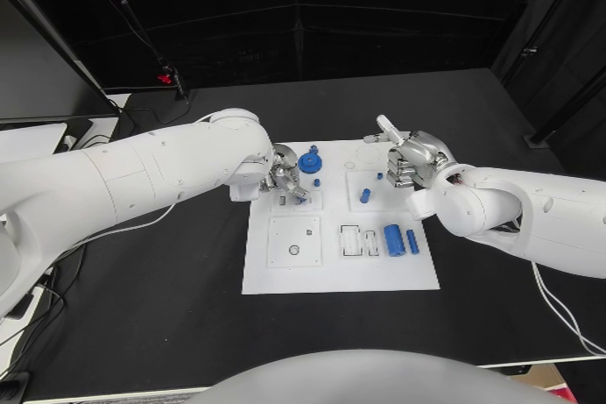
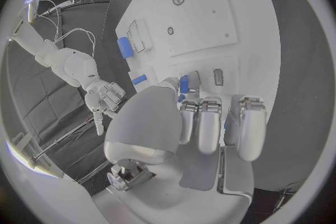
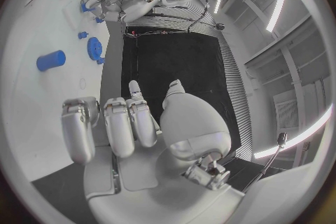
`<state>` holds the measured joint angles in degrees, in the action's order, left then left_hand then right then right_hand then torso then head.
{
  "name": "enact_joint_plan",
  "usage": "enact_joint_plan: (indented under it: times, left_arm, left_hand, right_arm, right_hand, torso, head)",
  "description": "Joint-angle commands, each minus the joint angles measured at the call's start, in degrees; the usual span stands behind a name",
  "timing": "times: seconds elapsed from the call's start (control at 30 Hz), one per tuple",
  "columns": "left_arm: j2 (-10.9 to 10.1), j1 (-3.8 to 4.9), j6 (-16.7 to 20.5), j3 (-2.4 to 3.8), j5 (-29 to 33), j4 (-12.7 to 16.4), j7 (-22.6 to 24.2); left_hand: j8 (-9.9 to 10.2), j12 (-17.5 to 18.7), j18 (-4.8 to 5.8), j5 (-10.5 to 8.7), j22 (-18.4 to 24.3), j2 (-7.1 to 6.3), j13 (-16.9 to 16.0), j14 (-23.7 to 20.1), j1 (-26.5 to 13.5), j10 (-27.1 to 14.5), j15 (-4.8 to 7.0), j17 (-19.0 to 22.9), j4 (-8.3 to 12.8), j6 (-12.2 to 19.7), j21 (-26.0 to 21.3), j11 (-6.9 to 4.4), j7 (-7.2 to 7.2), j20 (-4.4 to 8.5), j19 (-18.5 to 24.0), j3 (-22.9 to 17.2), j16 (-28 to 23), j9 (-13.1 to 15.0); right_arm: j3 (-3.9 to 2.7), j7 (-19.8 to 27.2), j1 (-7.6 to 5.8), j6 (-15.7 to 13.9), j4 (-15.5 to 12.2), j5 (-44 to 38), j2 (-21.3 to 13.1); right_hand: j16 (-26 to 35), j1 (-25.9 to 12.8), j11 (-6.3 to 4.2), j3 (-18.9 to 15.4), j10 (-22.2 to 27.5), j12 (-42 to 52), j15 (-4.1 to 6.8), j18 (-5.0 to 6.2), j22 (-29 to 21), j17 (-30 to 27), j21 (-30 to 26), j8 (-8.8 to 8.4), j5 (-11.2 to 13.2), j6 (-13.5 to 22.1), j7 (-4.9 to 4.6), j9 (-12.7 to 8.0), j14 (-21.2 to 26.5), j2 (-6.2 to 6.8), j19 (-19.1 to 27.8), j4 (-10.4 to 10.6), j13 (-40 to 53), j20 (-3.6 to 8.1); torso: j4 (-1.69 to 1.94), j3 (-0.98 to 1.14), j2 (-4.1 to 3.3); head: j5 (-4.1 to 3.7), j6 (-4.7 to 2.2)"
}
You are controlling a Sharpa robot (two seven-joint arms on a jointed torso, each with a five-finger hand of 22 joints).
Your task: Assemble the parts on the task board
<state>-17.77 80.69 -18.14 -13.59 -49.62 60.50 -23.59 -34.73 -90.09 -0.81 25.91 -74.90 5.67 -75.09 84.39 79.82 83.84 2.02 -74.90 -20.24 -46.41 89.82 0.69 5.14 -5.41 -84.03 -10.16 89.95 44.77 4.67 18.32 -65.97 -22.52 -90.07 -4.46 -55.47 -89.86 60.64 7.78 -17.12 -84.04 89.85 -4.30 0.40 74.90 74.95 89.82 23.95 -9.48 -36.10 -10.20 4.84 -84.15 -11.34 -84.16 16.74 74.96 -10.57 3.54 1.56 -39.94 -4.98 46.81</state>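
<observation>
Hovering over the task board, a small blue part is pinched by the left robot hand; the right robot hand is held empty, fingers curled in.

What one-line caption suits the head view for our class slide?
Both robot hands, left and right, hover over the far end of the white board with blue parts.

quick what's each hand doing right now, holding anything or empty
Left hand: pinching a small blue part over the task board.
Right hand: holding nothing, fingers curled in.
</observation>
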Motion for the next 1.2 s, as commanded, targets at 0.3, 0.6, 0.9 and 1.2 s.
enact_joint_plan:
  times: [0.3, 0.6, 0.9, 1.2]
  left_arm:
    - [-1.2, 0.1, 3.2, 0.04, 0.2, 0.5, 4.7]
    - [-2.7, 0.13, 0.3, 0.04, 0.5, 1.2, 2.1]
    - [-4.0, 0.14, -1.2, 0.04, 0.6, 2.2, 0.5]
    - [-3.8, 0.11, -1.8, 0.04, 0.6, 1.9, -0.1]
  left_hand:
    - [0.2, 0.1, 0.81, -0.37, -15.1, 2.57, -14.9, 5.6, 1.8, 6.2, -0.13, -15.1, 3.5, -1.9, 0.2, -0.09, -1.32, 0.38, -6.0, -4.0, 0.0, 0.2]
    - [0.3, 0.1, 0.81, -0.56, -15.1, 2.38, -14.9, 5.6, 1.7, 6.2, -0.12, -15.1, 3.5, -2.0, 0.2, -0.08, -1.32, 0.37, -6.0, -4.3, 0.0, 0.3]
    - [0.3, 0.1, 0.81, -0.56, -15.1, 2.31, -14.9, 5.6, 1.6, 6.2, -0.12, -15.1, 3.5, -2.0, 0.2, -0.09, -1.33, 0.37, -6.0, -4.4, 0.0, 0.3]
    - [0.4, 0.1, 0.81, -0.5, -15.1, 2.12, -14.9, 5.6, 1.5, 6.2, -0.1, -15.1, 3.5, -2.1, 0.2, -0.09, -1.32, 0.36, -6.0, -4.5, 0.0, 0.4]
  right_arm:
    - [0.01, -0.7, 0.27, 0.1, 0.3, 0.1, 0.0]
    - [0.03, -0.8, 0.35, 0.2, 0.5, 0.1, 0.1]
    - [0.04, -0.2, 0.4, 0.7, 0.6, 0.1, 0.1]
    - [0.04, -0.1, 0.42, 0.8, 0.6, 0.1, 0.2]
  right_hand:
    - [-0.1, 0.0, 0.44, -0.4, -6.0, 0.1, -0.46, -0.4, 15.1, 15.1, 0.2, 0.29, -0.2, 0.5, -2.36, -0.1, -5.8, -0.68, -5.8, -0.1, 15.0, -0.39]
    - [-0.1, 0.4, 0.48, -0.4, -6.0, 0.1, -0.5, -0.4, 15.1, 15.1, 0.2, 0.42, -0.8, 0.7, -2.4, -0.2, -5.8, -0.77, -5.8, -0.1, 15.0, -0.43]
    - [-0.1, 0.5, 0.53, -0.5, -6.0, 0.1, -0.55, -0.4, 15.1, 15.1, 0.2, 0.48, -1.4, 1.0, -2.47, -0.2, -5.8, -1.07, -5.8, 0.0, 15.0, -0.48]
    - [-0.1, 0.5, 0.54, -0.5, -6.0, 0.1, -0.55, -0.4, 15.1, 15.1, 0.2, 0.5, -1.5, 1.1, -2.46, -0.2, -5.8, -1.08, -5.8, -0.1, 15.0, -0.49]
  torso:
    - [0.05, 0.05, 0.0]
    - [-0.04, 0.07, 0.02]
    - [-0.05, 0.03, 0.02]
    - [-0.06, 0.04, 0.02]
  head:
    - [-0.08, 0.13]
    - [0.36, 0.23]
    - [0.6, 0.27]
    - [0.84, 0.22]
